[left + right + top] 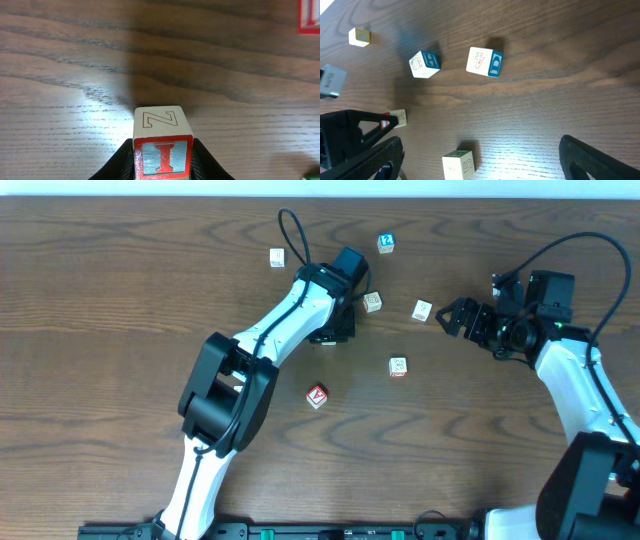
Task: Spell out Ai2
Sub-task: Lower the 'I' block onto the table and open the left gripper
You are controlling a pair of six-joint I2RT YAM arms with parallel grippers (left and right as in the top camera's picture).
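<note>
Clamping the I block (162, 150) in left gripper (333, 330), red A block (317, 395) at its six o'clock, right gripper (452, 317) spread open.

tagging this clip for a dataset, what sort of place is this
Probably a robotics lab bench: a white-and-black left robot arm and right robot arm over a dark wood-grain table, with small wooden alphabet blocks scattered on it.

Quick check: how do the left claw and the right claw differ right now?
The left claw is shut on the I block; the right claw is open and empty. The left claw is over the middle of the table, the right claw nearer its right edge. Both are black with two fingers.
</note>
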